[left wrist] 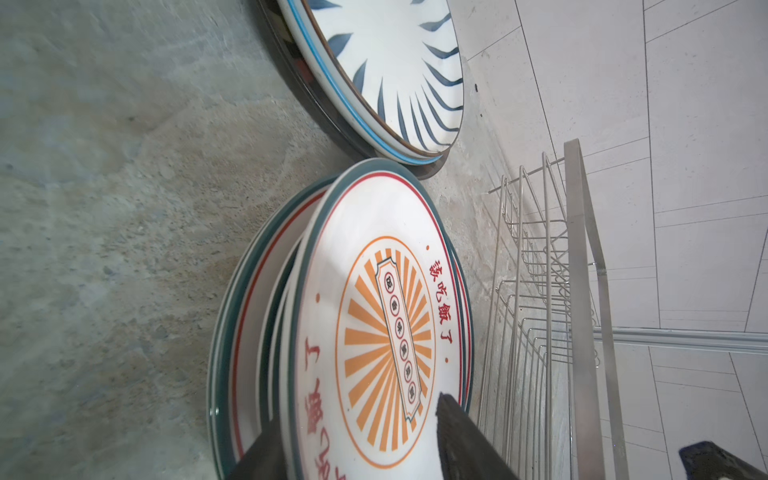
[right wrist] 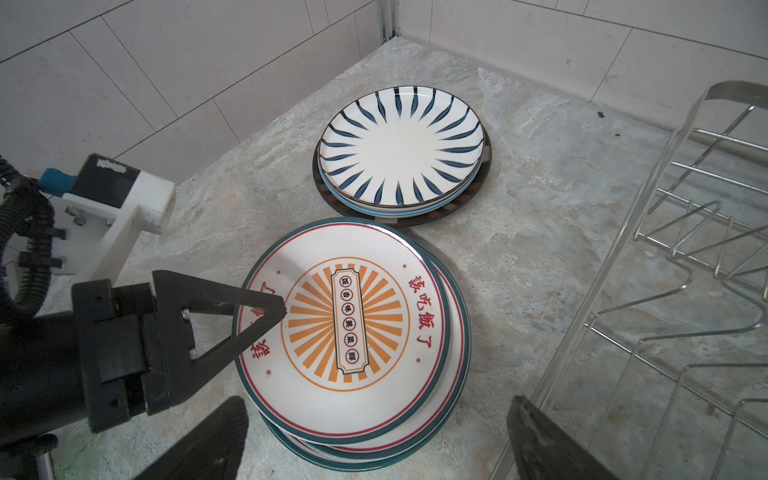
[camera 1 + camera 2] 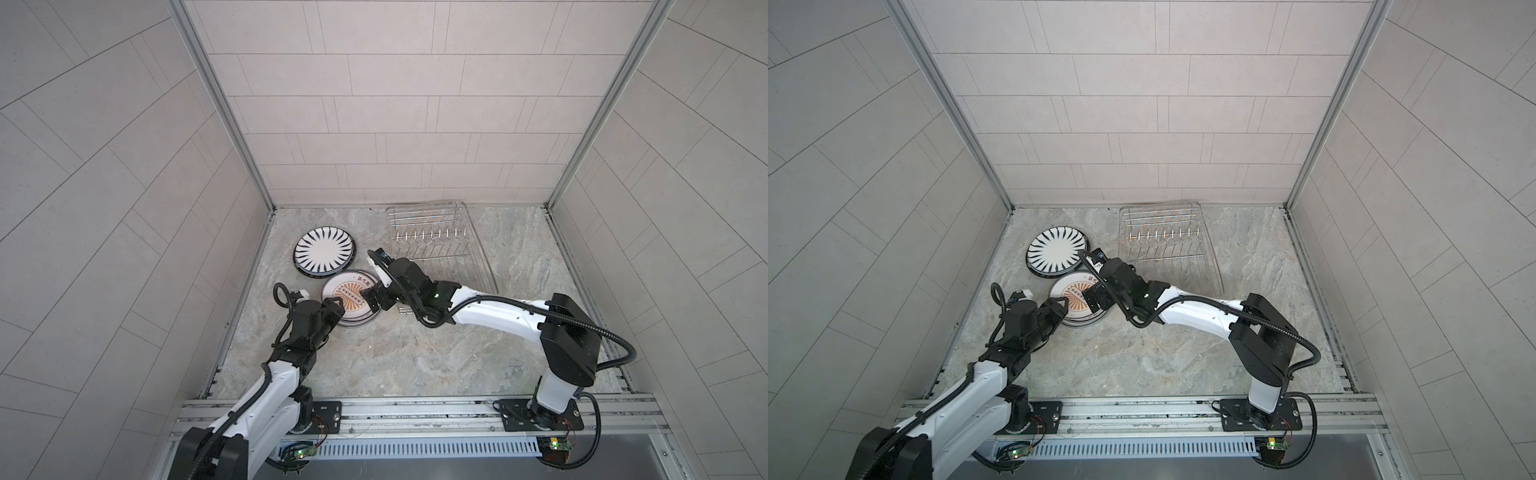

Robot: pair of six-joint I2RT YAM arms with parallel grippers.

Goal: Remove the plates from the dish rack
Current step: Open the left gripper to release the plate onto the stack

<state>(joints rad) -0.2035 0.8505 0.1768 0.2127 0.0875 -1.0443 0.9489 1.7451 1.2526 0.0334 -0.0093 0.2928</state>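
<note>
The dish rack (image 3: 432, 241) (image 3: 1163, 245) (image 1: 540, 291) (image 2: 685, 249), silver wire in a clear tray, stands at the back right with no plate in it. Left of it, a white plate with dark radial stripes (image 3: 325, 251) (image 3: 1057, 250) (image 1: 395, 70) (image 2: 401, 145) lies on a dark-rimmed plate (image 2: 469, 203). In front, an orange sunburst plate (image 3: 345, 286) (image 3: 1071, 291) (image 1: 374, 332) (image 2: 345, 328) tops a stack of green-rimmed plates. My left gripper (image 3: 338, 309) (image 3: 1061, 307) (image 1: 357, 415) is open, straddling that top plate's near-left rim. Over the stack's right edge, my right gripper (image 3: 376, 299) (image 3: 1096, 301) (image 2: 374, 440) is wide open and holds nothing.
Tiled walls with metal corner posts (image 3: 232, 124) close in the marble counter (image 3: 415, 353) on the left, back and right. The two plate stacks touch at their rims. The arm bases sit on a metal rail (image 3: 415, 409) along the front edge.
</note>
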